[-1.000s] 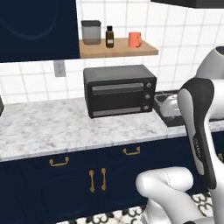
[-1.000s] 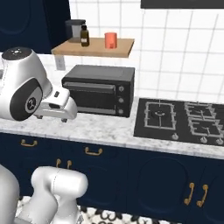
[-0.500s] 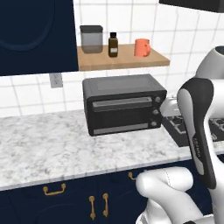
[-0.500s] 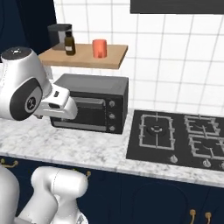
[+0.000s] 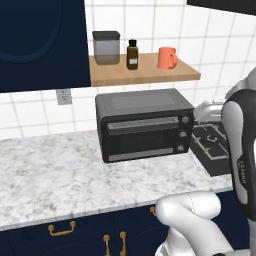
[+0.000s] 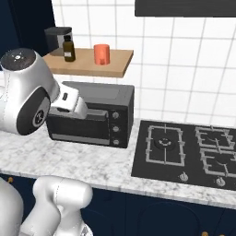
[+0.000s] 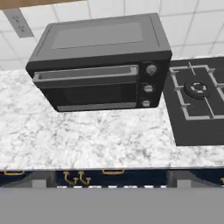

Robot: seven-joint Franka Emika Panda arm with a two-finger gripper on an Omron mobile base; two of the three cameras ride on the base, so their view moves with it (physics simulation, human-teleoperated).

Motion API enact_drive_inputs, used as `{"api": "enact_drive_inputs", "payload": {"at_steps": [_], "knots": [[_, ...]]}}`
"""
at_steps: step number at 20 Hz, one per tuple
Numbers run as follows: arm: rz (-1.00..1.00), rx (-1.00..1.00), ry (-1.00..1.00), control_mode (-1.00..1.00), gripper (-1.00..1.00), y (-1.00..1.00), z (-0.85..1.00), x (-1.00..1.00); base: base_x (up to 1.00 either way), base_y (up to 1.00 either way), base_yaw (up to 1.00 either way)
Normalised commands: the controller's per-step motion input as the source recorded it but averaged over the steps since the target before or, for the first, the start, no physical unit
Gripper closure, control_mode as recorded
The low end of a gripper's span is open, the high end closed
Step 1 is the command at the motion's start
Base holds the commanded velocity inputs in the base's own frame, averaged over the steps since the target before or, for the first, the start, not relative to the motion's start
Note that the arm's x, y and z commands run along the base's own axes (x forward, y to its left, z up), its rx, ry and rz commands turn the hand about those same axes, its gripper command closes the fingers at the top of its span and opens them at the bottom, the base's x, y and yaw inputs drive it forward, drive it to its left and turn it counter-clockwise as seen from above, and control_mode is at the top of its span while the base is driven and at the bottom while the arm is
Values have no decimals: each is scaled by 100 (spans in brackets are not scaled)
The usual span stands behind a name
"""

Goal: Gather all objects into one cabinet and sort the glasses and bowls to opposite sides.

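A: Setting? Surface?

B: White-veined marble counter (image 5: 50,175) against a white tiled wall. Black toaster oven (image 5: 142,125) standing on the counter, back to the wall. Black cooktop (image 6: 184,150) set into the counter just right of the oven. Navy base cabinets (image 5: 60,230) with small brass pulls below the oven. Wall outlet (image 5: 63,96) to the oven's left.

A: Above the oven?

B: Wooden shelf (image 5: 145,75) directly above the oven. Navy wall cabinet (image 5: 40,45) above and left of the oven, meeting the shelf's left end.

A: Counts?

B: One oven, three knobs down its right side. One salmon-orange cup (image 5: 166,57), upright on the shelf, above the oven's right half. One brown bottle (image 5: 132,55) with a black cap, above the oven's middle, left of the cup. One lidded grey canister (image 5: 106,47), above the oven's left end. Three cooktop burners in the right base view. All three shelf items apart from one another.

A: End effector?

B: Gripper (image 6: 78,107) in front of the oven, above the counter. Jaws spread wide, holding nothing; fingertips themselves not discernible.
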Motion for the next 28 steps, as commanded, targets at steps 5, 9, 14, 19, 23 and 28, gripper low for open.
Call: {"api": "enact_drive_inputs", "payload": {"at_steps": [5,9,14,19,23,28], "knots": [[0,12,-25,-100,-100,-18,76,0,0,0,0],[-2,2,-20,-100,-100,0,79,0,0,0,0],[0,-6,-16,-100,-100,4,39,4,0,0,0],[0,-4,-4,-100,-100,0,26,38,0,0,0],[2,-2,0,-100,-100,-1,4,50,0,0,0],[5,0,0,-100,-100,-6,-6,86,0,0,0]]}}
